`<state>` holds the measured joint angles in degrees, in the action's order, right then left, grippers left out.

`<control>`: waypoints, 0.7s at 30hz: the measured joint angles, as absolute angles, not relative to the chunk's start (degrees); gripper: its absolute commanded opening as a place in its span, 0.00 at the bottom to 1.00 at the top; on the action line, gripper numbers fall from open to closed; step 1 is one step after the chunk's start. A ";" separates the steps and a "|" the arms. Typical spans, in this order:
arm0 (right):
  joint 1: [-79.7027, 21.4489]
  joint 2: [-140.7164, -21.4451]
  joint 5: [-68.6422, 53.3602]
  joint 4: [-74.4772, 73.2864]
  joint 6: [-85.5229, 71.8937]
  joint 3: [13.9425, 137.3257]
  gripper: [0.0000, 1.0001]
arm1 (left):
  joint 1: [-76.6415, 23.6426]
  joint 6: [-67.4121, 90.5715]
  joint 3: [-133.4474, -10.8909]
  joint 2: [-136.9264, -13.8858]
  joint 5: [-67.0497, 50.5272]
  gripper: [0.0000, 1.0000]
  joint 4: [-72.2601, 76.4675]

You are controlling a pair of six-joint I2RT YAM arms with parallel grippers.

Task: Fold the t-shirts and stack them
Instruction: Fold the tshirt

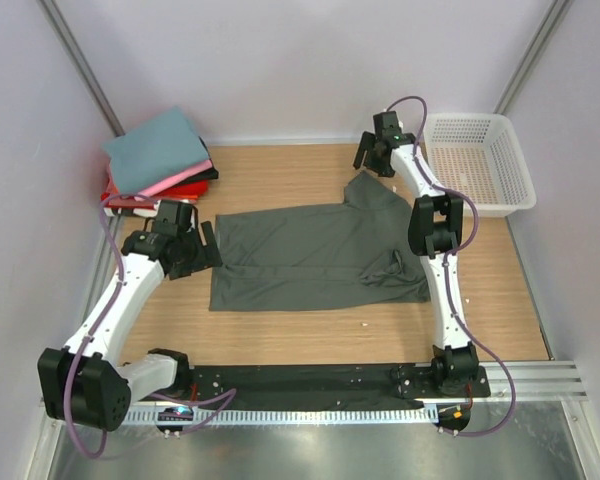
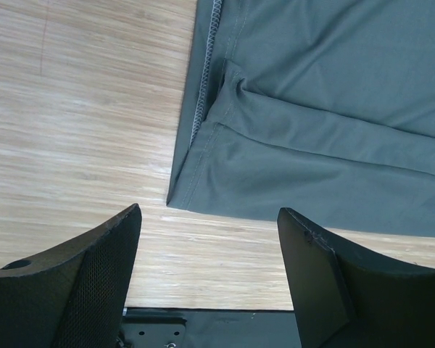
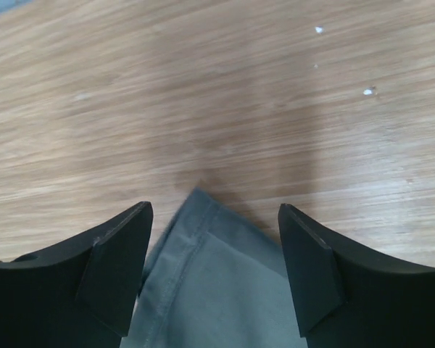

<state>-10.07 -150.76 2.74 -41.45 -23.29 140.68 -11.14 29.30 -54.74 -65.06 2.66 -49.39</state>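
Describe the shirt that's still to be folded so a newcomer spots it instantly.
On the wooden table, look at the middle. The dark grey-green t-shirt lies spread there, left of the white basket. Unlike the folded stack of teal, pink, red and black in the far left corner, it is the only one spread out.

At ten o'clock, folded teal-blue cloth t-shirt hid most of pink, black and red t-shirts; left wrist view cropped dark grey-green short-sleeved t-shirt at three o'clock.
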 measured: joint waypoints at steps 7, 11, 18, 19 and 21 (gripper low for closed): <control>-12.43 -150.76 4.03 -38.33 -21.23 138.76 0.38 | -11.14 29.30 -54.74 -65.36 2.24 0.77 -49.06; -13.02 -150.43 5.37 -36.18 -20.40 136.99 0.09 | -11.14 29.30 -54.74 -66.13 2.26 0.74 -48.99; -13.02 -144.53 8.40 -30.33 -19.68 125.73 0.01 | -11.14 30.06 -55.66 -69.97 2.33 0.56 -48.45; -13.02 -143.35 9.34 -30.06 -19.55 124.03 0.01 | -11.14 30.59 -56.60 -71.40 2.31 0.56 -48.49; -12.97 -140.27 12.36 -30.33 -19.14 119.59 0.01 | -11.29 31.66 -59.75 -75.16 2.42 0.56 -48.29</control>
